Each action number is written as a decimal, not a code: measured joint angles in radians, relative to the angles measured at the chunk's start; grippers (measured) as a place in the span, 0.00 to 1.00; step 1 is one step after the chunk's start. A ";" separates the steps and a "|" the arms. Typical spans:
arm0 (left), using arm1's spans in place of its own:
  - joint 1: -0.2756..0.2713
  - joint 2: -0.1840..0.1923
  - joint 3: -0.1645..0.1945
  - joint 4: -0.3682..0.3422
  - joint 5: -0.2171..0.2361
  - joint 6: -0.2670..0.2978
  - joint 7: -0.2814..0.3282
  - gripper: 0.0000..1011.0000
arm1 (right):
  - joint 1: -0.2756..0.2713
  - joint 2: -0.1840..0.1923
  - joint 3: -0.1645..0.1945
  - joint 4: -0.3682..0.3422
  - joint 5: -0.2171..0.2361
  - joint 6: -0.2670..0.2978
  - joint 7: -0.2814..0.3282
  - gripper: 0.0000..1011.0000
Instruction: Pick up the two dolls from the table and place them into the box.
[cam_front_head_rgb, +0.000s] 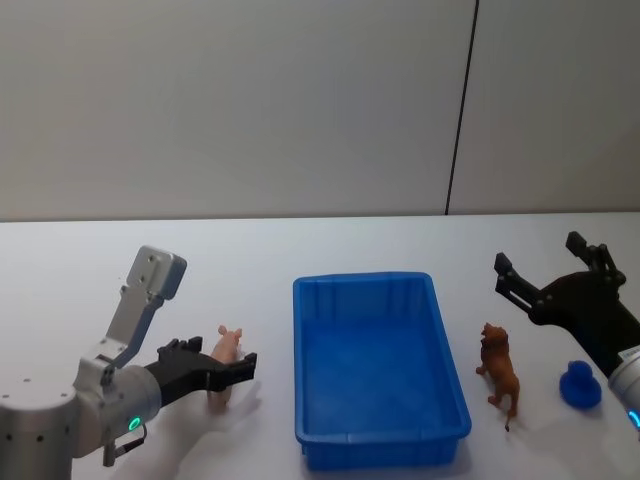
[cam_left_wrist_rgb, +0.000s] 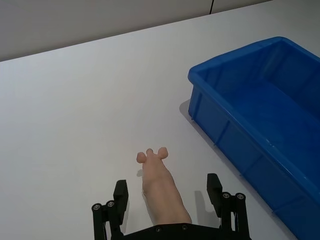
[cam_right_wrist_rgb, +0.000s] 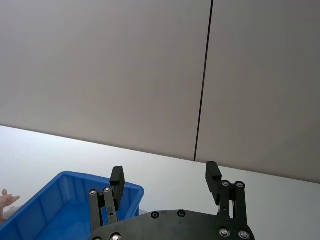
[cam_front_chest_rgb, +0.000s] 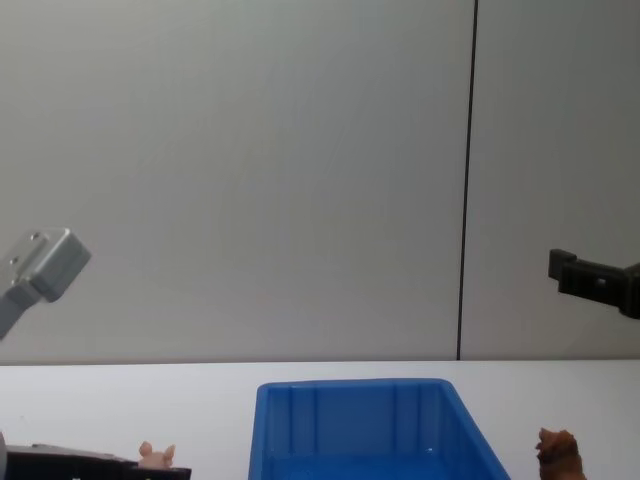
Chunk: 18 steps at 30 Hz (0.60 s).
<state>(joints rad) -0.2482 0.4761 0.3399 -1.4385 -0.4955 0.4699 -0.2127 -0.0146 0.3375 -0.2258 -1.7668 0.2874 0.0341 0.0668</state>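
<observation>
The pale pink doll stands on the white table, left of the blue box. My left gripper is low at the table and open, one finger on each side of the pink doll, with a gap showing between each finger and the doll. To the right of the box stands the reddish-brown doll. My right gripper hangs open and empty in the air, above and to the right of the brown doll. The box is empty.
A small dark blue figure sits on the table right of the brown doll, under my right arm. A plain grey wall with a dark vertical seam rises behind the table. Bare tabletop lies behind the box and at the far left.
</observation>
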 joint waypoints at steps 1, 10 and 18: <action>-0.004 -0.002 0.000 0.004 0.002 0.002 0.001 0.99 | 0.000 0.000 0.000 0.000 0.000 0.000 0.000 0.99; -0.030 -0.018 0.001 0.033 0.018 0.038 0.011 0.99 | 0.000 0.000 0.000 0.000 0.000 0.000 0.000 0.99; -0.044 -0.028 0.004 0.052 0.028 0.074 0.011 0.99 | 0.000 0.000 0.000 0.000 0.000 0.000 0.000 0.99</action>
<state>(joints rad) -0.2924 0.4485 0.3440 -1.3868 -0.4675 0.5438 -0.2015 -0.0146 0.3374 -0.2258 -1.7667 0.2874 0.0341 0.0668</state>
